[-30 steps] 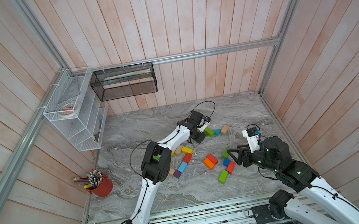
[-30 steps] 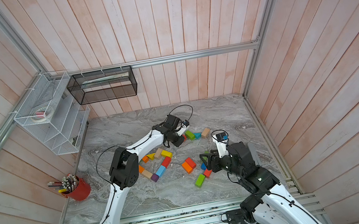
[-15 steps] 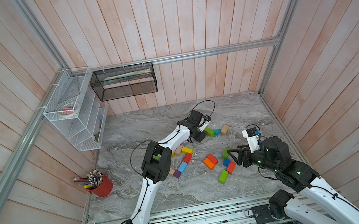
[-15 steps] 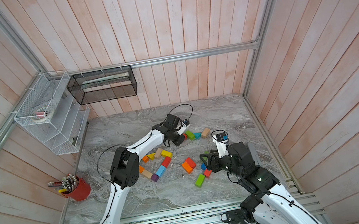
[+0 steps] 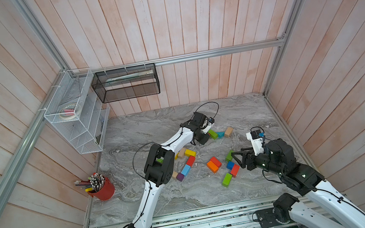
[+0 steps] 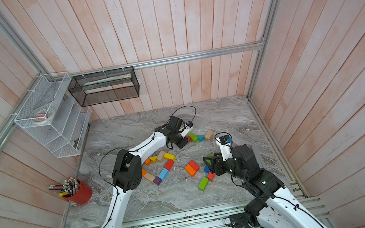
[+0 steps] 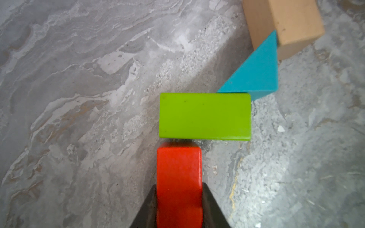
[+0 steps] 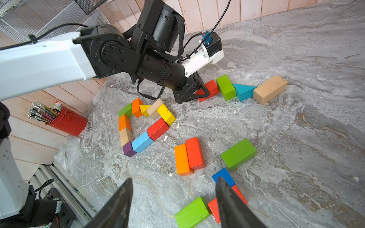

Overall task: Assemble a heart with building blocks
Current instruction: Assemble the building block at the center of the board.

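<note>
Step in hand: judged to be setting one more block into the heart's outline, which is only part built.
Right hand [image 8: 173, 180]: open and empty, hovering at the near right over a blue cube [image 8: 224, 175] and a red brick [image 8: 240, 194].
Loose blocks, near right: a green brick [image 8: 191, 213] nearest, a second green brick [image 8: 239, 153] farther off, and an orange-and-red pair [image 8: 189, 156] lying side by side and touching.
Outline, middle left of the desk [image 5: 165, 197]: a ring of blocks [image 8: 142, 142] set end to end.
Left hand [image 7: 178, 186]: closed on a red block [image 7: 178, 167] at the left end of the far row.
Far row, left to right: the red block, a lime brick [image 7: 205, 116], a teal wedge [image 7: 254, 75] and a tan brick [image 7: 292, 23]. Contact between red and lime cannot be confirmed.
Next move: judged to call for opening the left hand and withdrawing it without nudging the lime brick. The right hand is placed to pick from the loose blocks.
Container, near left: a red cup [image 5: 102, 190] holding a bunch of pencils [image 5: 92, 181], well apart from the blocks.
Container, left wall: a white wire rack [image 5: 75, 137]. Its top tier holds a tape roll [image 5: 68, 112]; the lower tiers are unclear.
Container, far wall: a black mesh basket [image 5: 127, 92] holding a pale flat item, kind not discernible.
</note>
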### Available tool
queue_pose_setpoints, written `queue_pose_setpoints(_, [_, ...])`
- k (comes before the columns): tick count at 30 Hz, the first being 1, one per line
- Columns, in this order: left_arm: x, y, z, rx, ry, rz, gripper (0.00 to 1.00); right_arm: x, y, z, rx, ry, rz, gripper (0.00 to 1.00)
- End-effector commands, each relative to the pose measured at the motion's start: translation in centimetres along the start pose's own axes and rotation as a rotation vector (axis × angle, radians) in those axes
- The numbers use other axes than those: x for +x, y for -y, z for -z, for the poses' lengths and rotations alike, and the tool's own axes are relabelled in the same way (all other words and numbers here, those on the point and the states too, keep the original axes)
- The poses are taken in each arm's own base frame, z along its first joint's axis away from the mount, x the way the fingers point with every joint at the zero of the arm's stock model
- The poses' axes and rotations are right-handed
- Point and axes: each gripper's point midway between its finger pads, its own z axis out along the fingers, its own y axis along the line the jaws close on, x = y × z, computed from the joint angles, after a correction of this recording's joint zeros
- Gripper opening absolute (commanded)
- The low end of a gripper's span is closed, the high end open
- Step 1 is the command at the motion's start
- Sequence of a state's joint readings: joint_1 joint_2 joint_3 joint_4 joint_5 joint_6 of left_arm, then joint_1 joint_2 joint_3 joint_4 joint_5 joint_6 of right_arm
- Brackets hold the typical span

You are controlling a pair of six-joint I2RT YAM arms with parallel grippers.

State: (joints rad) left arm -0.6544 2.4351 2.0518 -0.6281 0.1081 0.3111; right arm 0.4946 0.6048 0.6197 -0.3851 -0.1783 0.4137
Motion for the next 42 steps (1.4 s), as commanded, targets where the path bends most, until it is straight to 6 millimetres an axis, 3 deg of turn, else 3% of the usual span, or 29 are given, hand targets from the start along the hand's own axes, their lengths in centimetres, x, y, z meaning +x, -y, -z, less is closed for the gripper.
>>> queue_pose_setpoints(1, [1.8,0.4,-2.1,0.03,-0.045,-0.005,0.18,0.3,0.2,-0.1,0.002,-0.003,0.008,0.66])
queue_pose_setpoints(12, [1.8,0.1,-2.2,0.023,-0.049,0.0,0.22,0.4,0.2,-0.1,0.002,-0.008,0.005,0.66])
queue_pose_setpoints(16, [1.9,0.3,-1.7,0.044,-0.06,0.013,0.32,0.4,0.4,-0.1,0.015,-0.008,-0.003,0.66])
queue_pose_setpoints(20, [1.8,0.4,-0.9,0.058,-0.058,0.035,0.54,0.5,0.6,-0.3,0.026,-0.015,-0.021,0.66])
queue_pose_setpoints(25, [0.7,0.4,1.2,0.044,-0.006,0.052,0.68,1.2,1.7,-1.0,0.07,-0.032,-0.091,0.65])
queue_pose_setpoints(29, [-1.3,0.1,4.1,0.022,0.078,0.079,0.79,2.4,4.3,-2.1,0.199,-0.059,-0.199,0.65])
queue_pose_setpoints(35, [-5.5,0.6,11.3,0.046,0.247,0.122,0.93,3.9,7.1,-4.1,0.362,-0.127,-0.312,0.65])
queue_pose_setpoints(42, [-6.5,1.5,18.9,0.158,0.409,0.205,1.0,3.9,8.8,-6.9,0.442,-0.178,-0.359,0.58])
